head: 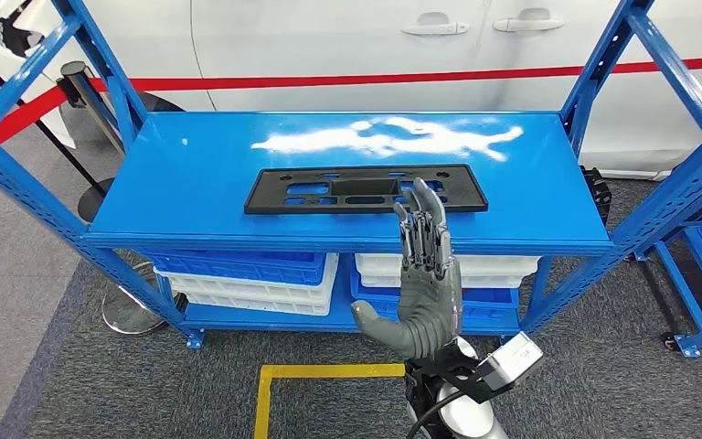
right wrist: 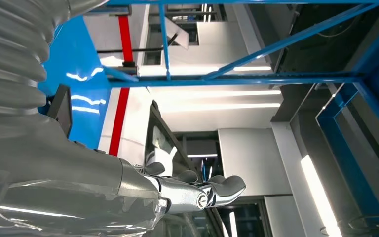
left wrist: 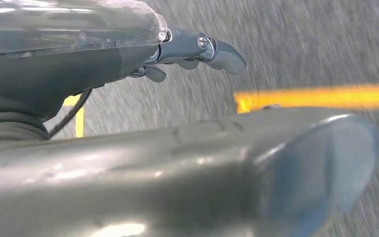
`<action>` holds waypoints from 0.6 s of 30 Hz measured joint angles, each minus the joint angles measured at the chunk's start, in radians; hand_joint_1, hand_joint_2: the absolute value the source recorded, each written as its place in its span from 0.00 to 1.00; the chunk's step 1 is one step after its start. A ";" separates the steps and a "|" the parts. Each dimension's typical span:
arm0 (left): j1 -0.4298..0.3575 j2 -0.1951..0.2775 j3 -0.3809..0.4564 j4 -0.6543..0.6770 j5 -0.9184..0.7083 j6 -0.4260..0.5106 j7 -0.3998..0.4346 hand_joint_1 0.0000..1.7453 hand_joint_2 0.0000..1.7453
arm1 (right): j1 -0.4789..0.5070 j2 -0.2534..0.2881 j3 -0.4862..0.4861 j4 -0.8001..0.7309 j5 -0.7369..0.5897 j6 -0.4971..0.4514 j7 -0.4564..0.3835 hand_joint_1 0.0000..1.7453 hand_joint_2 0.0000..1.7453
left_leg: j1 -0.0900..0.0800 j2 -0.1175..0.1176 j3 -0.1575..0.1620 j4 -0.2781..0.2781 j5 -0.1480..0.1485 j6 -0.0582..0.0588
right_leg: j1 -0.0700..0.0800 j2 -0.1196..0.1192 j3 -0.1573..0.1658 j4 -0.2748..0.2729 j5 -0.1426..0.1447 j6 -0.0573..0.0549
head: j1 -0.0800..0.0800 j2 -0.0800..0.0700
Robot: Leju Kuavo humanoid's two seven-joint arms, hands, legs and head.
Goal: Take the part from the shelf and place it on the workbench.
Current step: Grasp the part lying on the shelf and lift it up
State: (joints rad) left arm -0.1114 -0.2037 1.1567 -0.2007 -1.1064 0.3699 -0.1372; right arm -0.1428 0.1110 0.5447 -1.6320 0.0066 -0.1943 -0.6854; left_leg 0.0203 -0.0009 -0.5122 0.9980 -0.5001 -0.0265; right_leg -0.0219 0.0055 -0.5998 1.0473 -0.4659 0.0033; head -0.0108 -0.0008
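A car workshop or factory floor. A blue steel shelf (head: pixel 192 165) holds stacked plastic bins (head: pixel 247 279). A white car (head: pixel 347 55) stands behind a red barrier tape (head: pixel 329 80).

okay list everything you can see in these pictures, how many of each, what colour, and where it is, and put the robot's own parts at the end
Part: one, black, flat and long with cut-outs, lying on the top shelf of the rack.
Racks: two, blue metal, one at the right edge of the head view and one straight ahead; its frame also shows in the right wrist view.
Bins: several, blue and white, stacked on the lower shelf.
Car: one, white, behind the rack, door handles showing.
Barrier tape: one, red, stretched in front of the car.
Post: one, black, behind the rack's left corner.
Floor marking: yellow lines on grey carpet, in front of the rack.
Right hand: one, grey, raised in front of the rack's edge, fingers extended, holding nothing.
Left hand: one, grey, hanging over the floor, holding nothing.
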 joint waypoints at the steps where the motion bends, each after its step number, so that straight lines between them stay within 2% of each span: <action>1: 0.000 0.000 -0.004 0.000 0.010 -0.040 -0.013 0.00 0.00 | 0.001 0.000 -0.001 0.000 -0.013 0.010 0.000 0.00 0.50 | -0.001 0.000 0.000 0.001 0.000 -0.001 | 0.000 0.000 0.001 0.000 0.001 0.001 | 0.000 0.000; 2: 0.000 0.000 -0.006 0.000 0.025 -0.083 -0.024 0.00 0.00 | 0.002 0.000 -0.002 0.000 -0.026 0.021 0.001 0.00 0.50 | -0.002 0.000 -0.001 0.002 0.000 -0.002 | -0.001 0.000 0.001 -0.001 0.001 0.002 | 0.000 0.000; 3: 0.000 0.001 -0.006 0.000 0.043 -0.127 -0.034 0.00 0.00 | 0.003 0.000 -0.003 0.000 -0.039 0.030 0.005 0.00 0.50 | -0.003 0.000 -0.002 0.001 -0.003 0.004 | -0.003 -0.001 0.003 0.000 0.007 0.006 | 0.000 0.000; 5: 0.001 0.003 0.002 0.000 0.060 -0.156 -0.036 0.00 0.00 | 0.003 0.000 -0.006 0.000 -0.054 0.038 0.016 0.00 1.00 | -0.002 0.000 0.013 -0.021 -0.004 0.027 | -0.007 -0.005 0.003 0.009 0.020 0.019 | 0.001 0.000; 6: 0.001 0.003 0.004 0.000 0.064 -0.160 -0.036 0.00 0.00 | 0.002 0.000 -0.007 -0.001 -0.058 0.040 0.020 0.00 1.00 | 0.000 0.001 0.028 -0.039 0.000 0.041 | -0.008 -0.006 -0.006 0.026 0.020 0.024 | 0.001 0.000; 7: 0.002 0.004 0.006 0.001 0.065 -0.164 -0.036 0.00 0.00 | 0.002 0.000 -0.008 -0.001 -0.062 0.042 0.022 0.00 1.00 | 0.002 0.002 0.044 -0.054 0.008 0.050 | -0.007 -0.005 -0.025 0.056 0.008 0.027 | 0.001 0.000; 9: 0.002 0.004 0.007 0.001 0.067 -0.167 -0.036 0.00 0.00 | 0.005 -0.001 -0.008 -0.003 -0.066 0.049 0.027 0.00 1.00 | 0.007 0.005 0.061 -0.068 0.021 0.051 | -0.008 0.000 -0.089 0.155 -0.042 0.030 | 0.003 0.000; 10: 0.002 0.004 0.007 0.001 0.068 -0.171 -0.036 0.00 0.00 | 0.008 -0.002 -0.009 -0.003 -0.068 0.051 0.030 0.00 1.00 | 0.011 0.005 0.063 -0.068 0.022 0.046 | -0.012 0.001 -0.122 0.205 -0.062 0.034 | 0.003 0.000; 11: 0.003 0.004 0.008 0.001 0.069 -0.176 -0.036 0.00 0.00 | 0.012 -0.003 -0.009 -0.003 -0.069 0.052 0.032 0.00 1.00 | 0.016 0.004 0.065 -0.067 0.020 0.039 | -0.018 0.000 -0.145 0.234 -0.067 0.040 | 0.004 0.000; 12: 0.004 0.004 0.009 0.001 0.070 -0.181 -0.036 0.00 0.00 | 0.015 -0.003 -0.009 -0.003 -0.070 0.053 0.033 0.00 1.00 | 0.023 0.002 0.068 -0.064 0.014 0.029 | -0.026 -0.001 -0.152 0.231 -0.051 0.049 | 0.003 0.000; 14: 0.006 0.003 0.012 0.001 0.072 -0.190 -0.036 0.00 0.00 | 0.016 -0.004 -0.010 -0.003 -0.070 0.053 0.034 0.00 1.00 | 0.042 -0.002 0.074 -0.047 -0.007 -0.001 | -0.045 -0.004 -0.118 0.136 0.021 0.075 | 0.004 0.000; 15: 0.005 0.006 0.013 0.001 0.072 -0.193 -0.037 0.00 0.00 | 0.016 -0.005 -0.010 -0.002 -0.070 0.053 0.035 0.00 1.00 | 0.050 -0.004 0.072 -0.029 -0.022 -0.017 | -0.051 -0.003 -0.101 0.086 0.036 0.086 | 0.008 0.000; 16: 0.004 0.008 0.014 0.001 0.073 -0.195 -0.037 0.00 0.00 | 0.017 -0.006 -0.010 -0.002 -0.070 0.053 0.035 0.00 1.00 | 0.053 -0.005 0.064 -0.007 -0.036 -0.032 | -0.054 -0.005 -0.093 0.060 0.034 0.081 | 0.012 0.000; 17: 0.003 0.010 0.014 0.001 0.073 -0.195 -0.038 0.00 0.00 | 0.020 -0.007 -0.010 -0.002 -0.070 0.054 0.035 0.00 1.00 | 0.054 -0.005 0.055 0.012 -0.054 -0.044 | -0.053 -0.005 -0.097 0.057 0.024 0.069 | 0.014 0.000; 18: 0.002 0.012 0.015 0.001 0.072 -0.196 -0.039 0.00 0.00 | 0.023 -0.008 -0.011 -0.002 -0.070 0.054 0.036 0.00 1.00 | 0.054 -0.003 0.049 0.026 -0.068 -0.053 | -0.050 -0.006 -0.108 0.073 0.004 0.048 | 0.014 0.000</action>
State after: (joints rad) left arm -0.1097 -0.1920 1.1715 -0.2001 -1.0346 0.1741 -0.1758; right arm -0.1200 0.1030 0.5335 -1.6339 -0.0633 -0.1404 -0.6497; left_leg 0.0745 -0.0039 -0.4633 1.0243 -0.5680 -0.0792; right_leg -0.0722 -0.0003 -0.7079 1.1204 -0.4619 0.0517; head 0.0031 -0.0008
